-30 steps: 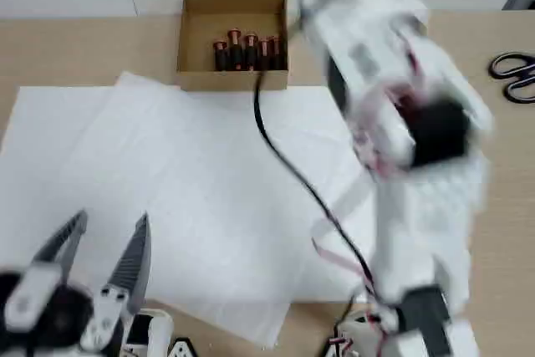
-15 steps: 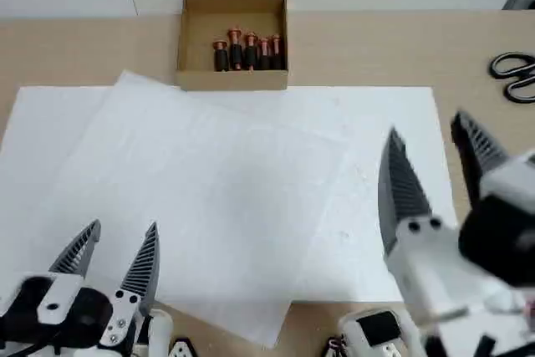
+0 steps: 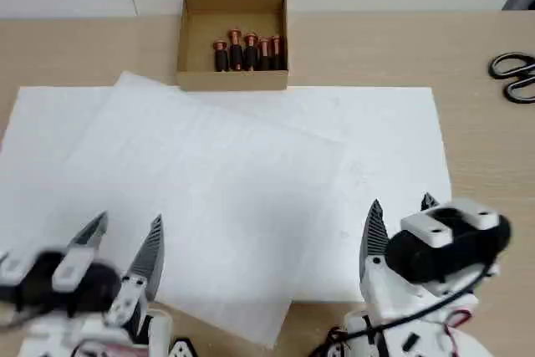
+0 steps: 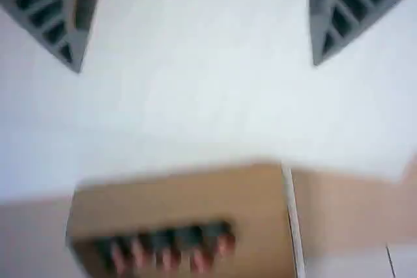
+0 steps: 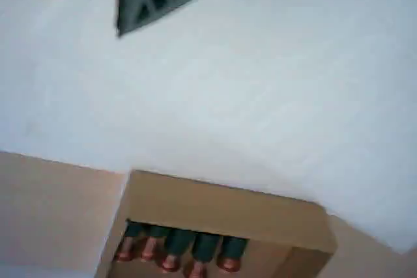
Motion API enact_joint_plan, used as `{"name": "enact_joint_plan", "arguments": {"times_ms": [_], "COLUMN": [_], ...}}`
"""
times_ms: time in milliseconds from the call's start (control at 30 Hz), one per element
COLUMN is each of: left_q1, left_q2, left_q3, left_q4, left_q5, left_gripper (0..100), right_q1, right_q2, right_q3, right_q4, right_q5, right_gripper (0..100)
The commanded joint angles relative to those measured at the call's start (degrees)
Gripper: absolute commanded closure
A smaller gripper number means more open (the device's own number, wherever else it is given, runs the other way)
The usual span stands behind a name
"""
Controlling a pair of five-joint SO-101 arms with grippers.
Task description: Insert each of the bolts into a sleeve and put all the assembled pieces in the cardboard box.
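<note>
Pulled back from the cardboard box [image 3: 234, 79], the right claw [image 3: 401, 205] now gapes wide and empty, like the left claw [image 3: 128, 223]. Perhaps five sleeved bolts [image 3: 248, 52] lie in that box, well apart from both.

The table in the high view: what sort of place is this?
Likely a lab workbench: a wooden table under white paper sheets, a cardboard box of sleeved bolts, and scissors.
</note>
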State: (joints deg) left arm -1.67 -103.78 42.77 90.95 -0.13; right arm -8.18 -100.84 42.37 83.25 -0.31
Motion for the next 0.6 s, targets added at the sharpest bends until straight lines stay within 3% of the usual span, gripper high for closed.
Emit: {"name": "enact_joint_plan", "arguments": {"times_ms": [0, 133, 567], "left_q1": [-0.18, -0.18, -0.18], "left_q2": [-0.53, -0.53, -0.53], "left_q3": [5.93, 13.23, 40.40], "left_q4": [-4.48, -6.95, -20.31], "left_q5": [-0.35, -0.35, -0.26], "left_gripper": [79, 79, 79], "right_q1": [3.21, 5.85, 6.20], "right_q2": [-3.38, -2.33, -3.03], "right_q3": [11.87, 17.93, 47.38], "right_q4": [-4.26, -5.58, -28.79], "right_q5": [0.70, 0.62, 0.62], "right_gripper": [78.2, 78.2, 78.2]}}
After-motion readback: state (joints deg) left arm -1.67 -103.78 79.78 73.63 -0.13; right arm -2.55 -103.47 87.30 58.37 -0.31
